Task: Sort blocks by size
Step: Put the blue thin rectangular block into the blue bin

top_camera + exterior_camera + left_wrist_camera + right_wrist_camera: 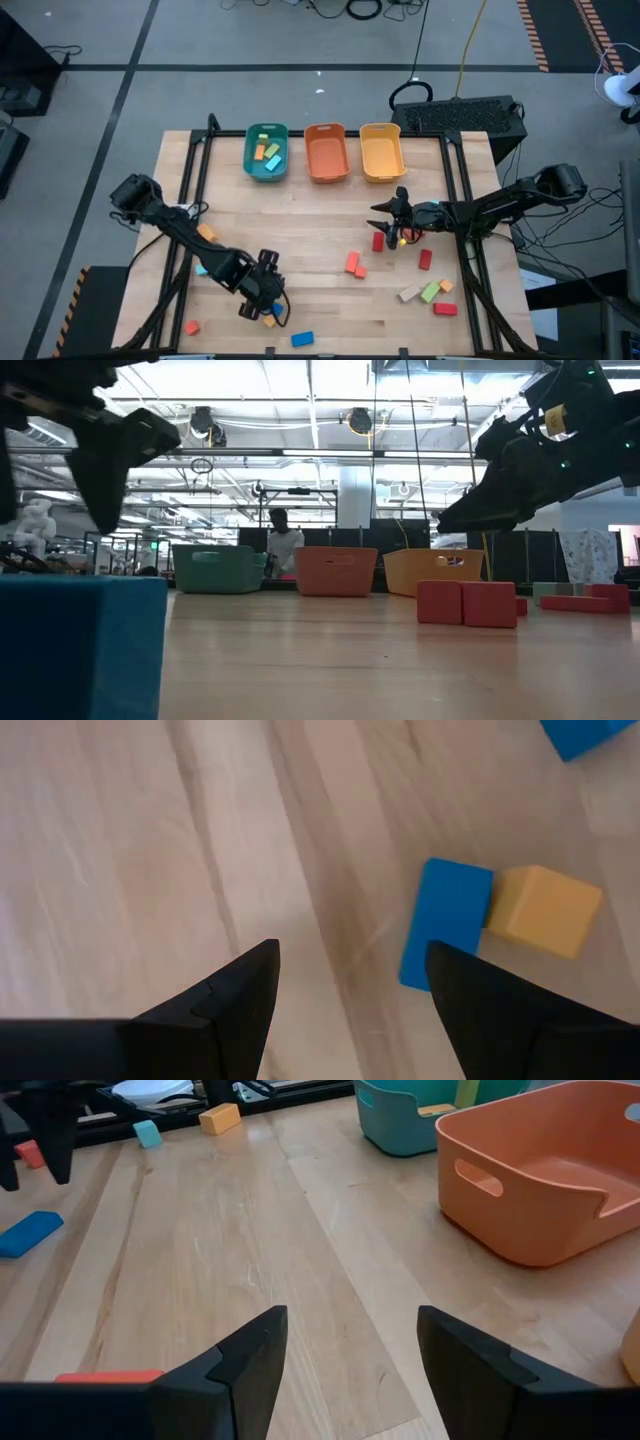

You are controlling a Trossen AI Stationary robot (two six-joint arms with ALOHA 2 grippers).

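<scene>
High view: three bins sit in a row at the far edge of the table point(330, 300). The teal bin point(266, 152) already has a few blocks in it. The orange bin point(326, 153) and yellow bin point(382, 151) look empty. The other blocks are loose on the wood. Some lie near the left gripper point(262, 300), like the blue block point(302, 339). More lie on the right side, like the red block point(352, 262) and the green block point(431, 291). The right gripper point(393, 222) hangs near the yellow bin, close to another red block point(378, 241).

Low view: two red blocks point(466, 603) stand side by side, touching, and the bins sit behind them.

Left wrist view: the left gripper's fingers point(235, 990) are spread apart with nothing between them. A flat blue block point(444, 923) touches a tan cube point(545, 909), just off to one side of the fingers.

Right wrist view: the right gripper's fingers point(255, 1350) are apart too, and empty, over bare wood.

To do this step well, I think the left gripper should slide over until one block sits right between its fingers. It should take only one, since the two are touching.
</scene>
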